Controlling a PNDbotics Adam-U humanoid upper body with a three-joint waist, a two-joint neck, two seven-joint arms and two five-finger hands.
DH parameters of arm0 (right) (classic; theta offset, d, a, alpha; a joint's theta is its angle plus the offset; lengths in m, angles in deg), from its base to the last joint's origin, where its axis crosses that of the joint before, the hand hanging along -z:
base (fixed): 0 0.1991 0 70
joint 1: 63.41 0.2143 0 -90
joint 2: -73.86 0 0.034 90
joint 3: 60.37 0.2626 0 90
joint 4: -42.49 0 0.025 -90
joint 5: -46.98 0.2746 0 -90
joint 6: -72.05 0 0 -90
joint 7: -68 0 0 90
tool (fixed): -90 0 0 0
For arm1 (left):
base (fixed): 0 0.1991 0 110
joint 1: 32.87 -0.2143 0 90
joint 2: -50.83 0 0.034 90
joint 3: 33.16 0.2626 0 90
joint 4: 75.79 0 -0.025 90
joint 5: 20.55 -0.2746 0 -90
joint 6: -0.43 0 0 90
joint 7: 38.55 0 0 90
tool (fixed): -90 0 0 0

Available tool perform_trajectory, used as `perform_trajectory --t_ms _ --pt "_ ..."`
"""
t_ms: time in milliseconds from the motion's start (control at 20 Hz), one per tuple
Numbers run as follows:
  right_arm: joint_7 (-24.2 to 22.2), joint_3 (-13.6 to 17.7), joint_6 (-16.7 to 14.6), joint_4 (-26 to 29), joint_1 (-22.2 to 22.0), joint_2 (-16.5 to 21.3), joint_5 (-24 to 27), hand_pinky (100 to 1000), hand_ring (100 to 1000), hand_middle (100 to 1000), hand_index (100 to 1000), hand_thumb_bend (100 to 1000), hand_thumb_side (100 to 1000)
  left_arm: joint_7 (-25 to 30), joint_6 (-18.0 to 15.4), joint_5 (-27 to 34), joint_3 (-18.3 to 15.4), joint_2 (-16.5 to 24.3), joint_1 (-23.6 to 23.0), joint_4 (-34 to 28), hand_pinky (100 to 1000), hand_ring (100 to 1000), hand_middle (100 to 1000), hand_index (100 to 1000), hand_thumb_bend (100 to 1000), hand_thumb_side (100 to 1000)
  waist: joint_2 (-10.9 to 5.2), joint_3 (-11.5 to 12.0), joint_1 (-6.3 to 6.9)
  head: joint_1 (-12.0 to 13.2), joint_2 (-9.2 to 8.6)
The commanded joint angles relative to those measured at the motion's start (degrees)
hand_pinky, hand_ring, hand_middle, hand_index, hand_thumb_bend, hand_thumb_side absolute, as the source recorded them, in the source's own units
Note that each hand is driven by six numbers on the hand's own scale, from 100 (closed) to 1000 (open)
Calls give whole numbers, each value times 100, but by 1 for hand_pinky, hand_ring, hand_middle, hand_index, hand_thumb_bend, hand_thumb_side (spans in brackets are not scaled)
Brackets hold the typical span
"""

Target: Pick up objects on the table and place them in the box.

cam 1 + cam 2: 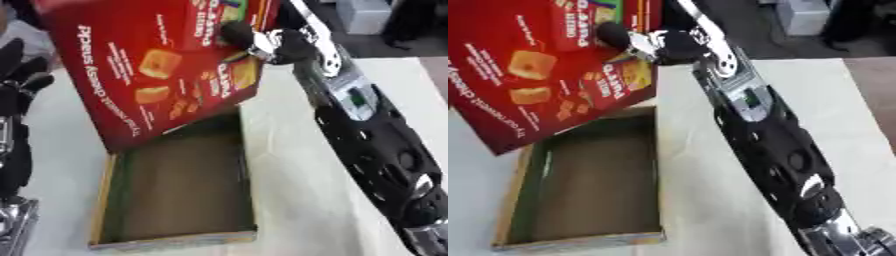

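Your box (175, 200) sits open on the white table (306, 200), from centre down toward 7 o'clock. Its brown floor holds nothing. A red cracker box is held tilted up over its far end, filling 11 to 12 o'clock. Your right hand (654, 45) reaches to 12 o'clock with fingers gripping the cracker box. Your left hand (22, 75) shows at 9 o'clock, fingers relaxed and pointing up, touching nothing.
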Motion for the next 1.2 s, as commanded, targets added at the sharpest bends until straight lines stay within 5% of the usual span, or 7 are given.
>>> perform_trajectory --t_ms 50,950,1050,1200 --pt "-62 -31 -27 25 65 -55 -116 100 259 361 475 540 341 20 -13 43 -3 71 56 -81 795 877 929 922 100 1000 -63 27 23 -79 -48" --pt "-652 -480 -676 -624 87 -385 -1134 100 334 373 482 561 328 4 -21 32 -34 95 45 -85 794 876 929 922 100 1000 0 101 -89 -95 -20" --pt "-723 -542 -813 -583 90 -382 -1263 100 382 390 491 565 343 -10 -19 23 -47 97 31 -82 794 876 929 922 100 1000 -6 95 -100 -87 -9" --pt "-735 -569 -1031 -551 73 -369 -1357 100 580 561 655 587 494 -25 -17 12 -58 92 15 -76 794 875 929 922 100 1000 -15 81 -108 -83 -6"
